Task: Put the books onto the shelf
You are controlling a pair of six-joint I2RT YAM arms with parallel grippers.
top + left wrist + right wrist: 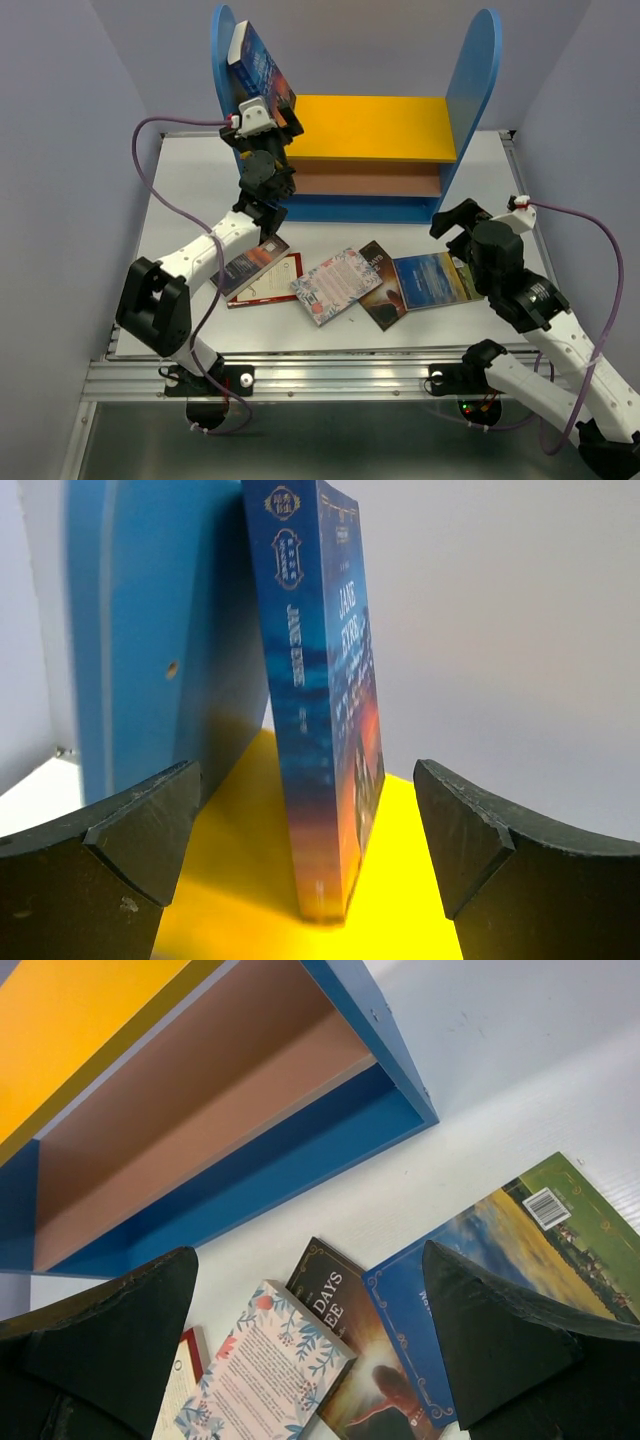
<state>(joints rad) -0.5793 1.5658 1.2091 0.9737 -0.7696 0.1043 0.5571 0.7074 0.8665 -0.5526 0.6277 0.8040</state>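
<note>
The shelf [475, 80] stands at the back of the table, with a yellow upper board [380, 125] and a brown lower board [210, 1090]. A blue-orange book [320, 700] stands upright on the yellow board and leans on the left blue panel [140, 630]. My left gripper [305, 820] is open around this book, with a gap on each side. Other books lie flat on the table: dark red-brown [250, 265], white with red border [270, 283], pale patterned [335, 285], dark brown [383, 285] and blue-green landscape [435, 280]. My right gripper [310, 1310] hangs open above them, holding nothing.
The white table [190, 190] ends in a metal rail [320, 375] at the near edge. Grey walls close in on both sides and the back. A purple cable [165, 200] loops off the left arm, and another [600, 260] off the right arm.
</note>
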